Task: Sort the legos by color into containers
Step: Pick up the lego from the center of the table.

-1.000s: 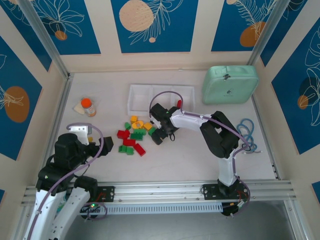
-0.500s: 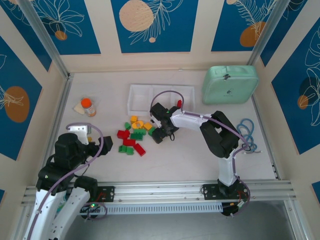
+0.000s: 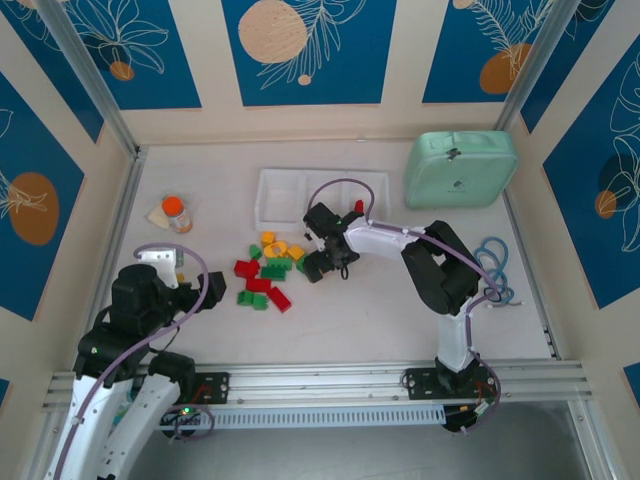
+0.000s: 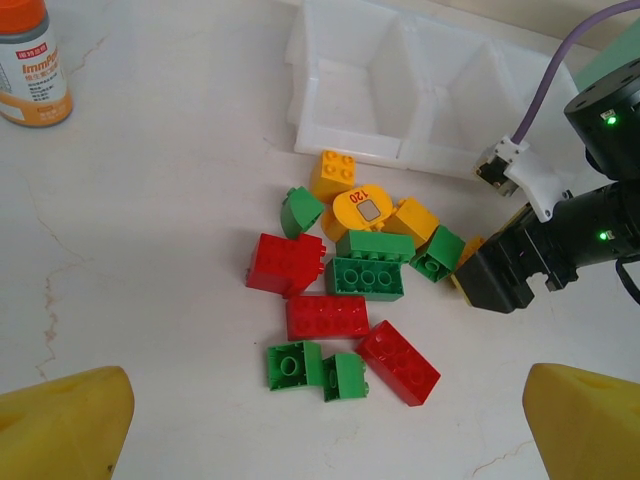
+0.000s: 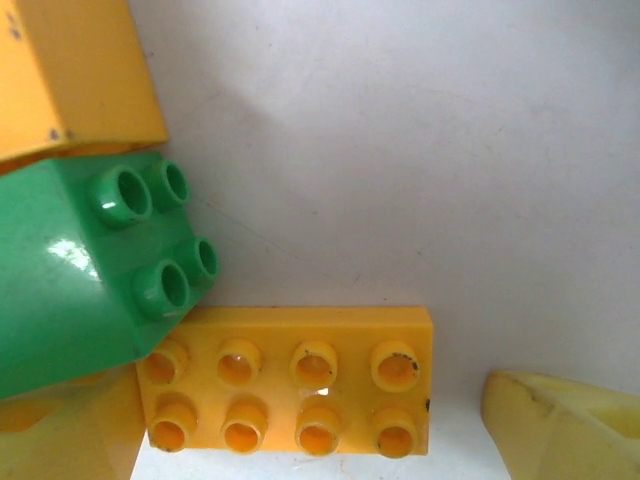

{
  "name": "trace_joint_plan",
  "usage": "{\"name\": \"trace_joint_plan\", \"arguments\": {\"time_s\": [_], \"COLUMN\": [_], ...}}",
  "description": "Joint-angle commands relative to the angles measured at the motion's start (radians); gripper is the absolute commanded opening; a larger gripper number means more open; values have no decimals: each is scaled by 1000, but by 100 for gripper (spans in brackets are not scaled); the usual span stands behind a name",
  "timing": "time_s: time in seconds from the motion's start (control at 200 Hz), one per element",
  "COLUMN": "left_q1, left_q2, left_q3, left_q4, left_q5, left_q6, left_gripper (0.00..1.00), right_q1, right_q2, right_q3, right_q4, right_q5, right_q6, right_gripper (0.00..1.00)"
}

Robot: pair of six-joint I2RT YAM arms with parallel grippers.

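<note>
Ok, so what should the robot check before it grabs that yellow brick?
1. Right fingers open: ok.
2. Yellow brick lying flat, bumps up: ok.
3. Brick free of neighbours: not ok, a green brick sits against its corner.
4. Brick centred between the fingers: cannot tell, one side is hard to make out.
5. Tray has room: ok, two sections look empty.
6. Left fingers away from the pile: ok, open, holding nothing.
</note>
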Motion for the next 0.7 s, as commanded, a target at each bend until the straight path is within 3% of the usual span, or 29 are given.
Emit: {"name": "trace_joint_plan", "arguments": {"time_s": [0.0,0.48,0.695], "left_q1": [-2,-2,-2], "left_q2": [9,17,24], "left_q3": [0,2,2], "left_q4": [5,4,6], "left_q5": [-15,-16,-6], "left_q6": [-2,0,2], "left_gripper": [99,99,99], "right_q1": [1,36,34], "right_q2": [72,132,96], "right_q3": [-31,12,-1], "right_q4": [147,40,13], "right_q5": [-137,-36,-51], "right_q6": [18,-21,-37], "right_gripper": [88,79,67]}}
